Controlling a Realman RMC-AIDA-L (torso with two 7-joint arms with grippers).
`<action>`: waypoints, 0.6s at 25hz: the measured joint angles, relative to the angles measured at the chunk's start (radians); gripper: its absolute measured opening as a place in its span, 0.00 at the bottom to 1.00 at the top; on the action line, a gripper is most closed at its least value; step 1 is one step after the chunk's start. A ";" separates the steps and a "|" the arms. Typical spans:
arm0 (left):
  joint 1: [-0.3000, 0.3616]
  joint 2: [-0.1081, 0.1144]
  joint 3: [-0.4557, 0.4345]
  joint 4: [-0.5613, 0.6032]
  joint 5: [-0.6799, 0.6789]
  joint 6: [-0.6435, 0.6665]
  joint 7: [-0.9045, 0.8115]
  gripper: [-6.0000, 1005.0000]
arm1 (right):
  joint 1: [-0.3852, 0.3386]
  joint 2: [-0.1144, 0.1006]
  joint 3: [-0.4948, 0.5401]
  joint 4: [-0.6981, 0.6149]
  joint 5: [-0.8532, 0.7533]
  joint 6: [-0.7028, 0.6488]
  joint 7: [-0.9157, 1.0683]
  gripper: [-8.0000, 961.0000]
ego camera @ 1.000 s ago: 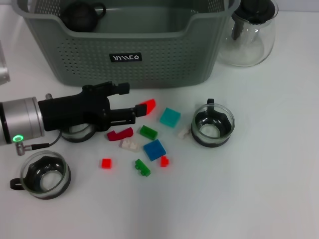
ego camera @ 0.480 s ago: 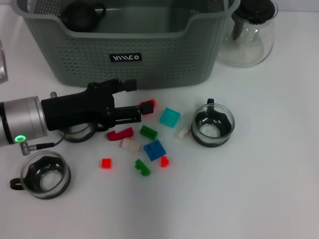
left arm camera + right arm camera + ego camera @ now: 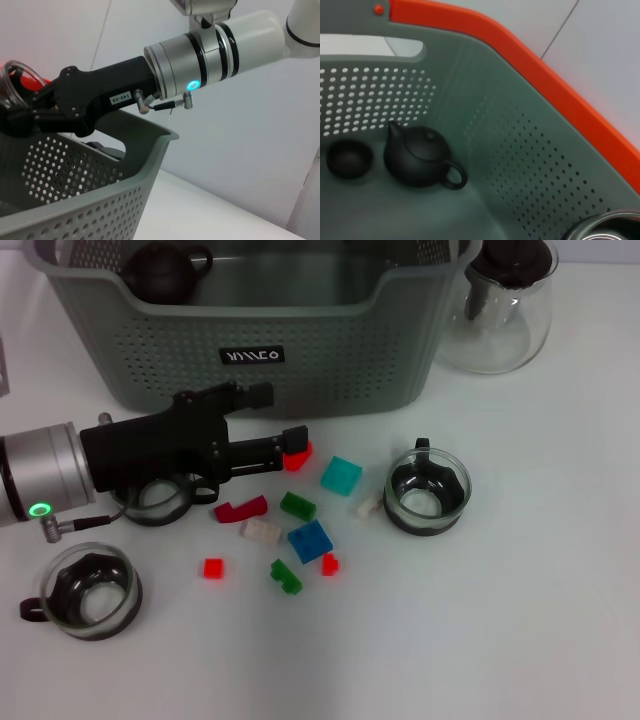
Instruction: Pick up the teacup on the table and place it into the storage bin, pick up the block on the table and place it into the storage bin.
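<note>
The white counter (image 3: 520, 620) carries everything. The storage bin (image 3: 300, 350), grey-green with perforated walls, stands at its far side and serves as the landmark here. Inside the bin, at its left end, sits a dark teapot (image 3: 165, 270); the right wrist view shows a small dark cup (image 3: 349, 158) just beside it. Right of the bin stands a clear glass teapot (image 3: 505, 310). In front of the bin reaches the left pincer (image 3: 292, 448), wide open above a red block (image 3: 298, 456) close to the bin's front wall. Glass teacups (image 3: 428, 492) lie nearer, one right of the pincer, one (image 3: 90, 590) well in front-left. Loose coloured blocks (image 3: 310, 540) scatter in front of the bin.
</note>
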 joint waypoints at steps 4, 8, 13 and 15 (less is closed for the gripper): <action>0.000 0.000 -0.001 0.000 0.000 -0.002 0.000 0.86 | -0.002 -0.001 -0.023 0.010 0.000 0.002 0.000 0.08; -0.001 0.000 -0.001 0.000 0.000 -0.004 0.000 0.86 | -0.002 0.000 -0.060 0.013 -0.001 0.007 0.008 0.08; -0.001 0.000 -0.001 0.000 0.000 -0.009 0.000 0.86 | -0.005 0.000 -0.064 0.013 -0.001 0.007 0.010 0.08; -0.002 0.000 -0.001 0.000 0.000 -0.010 0.001 0.86 | -0.006 0.000 -0.064 0.013 -0.001 0.007 0.012 0.08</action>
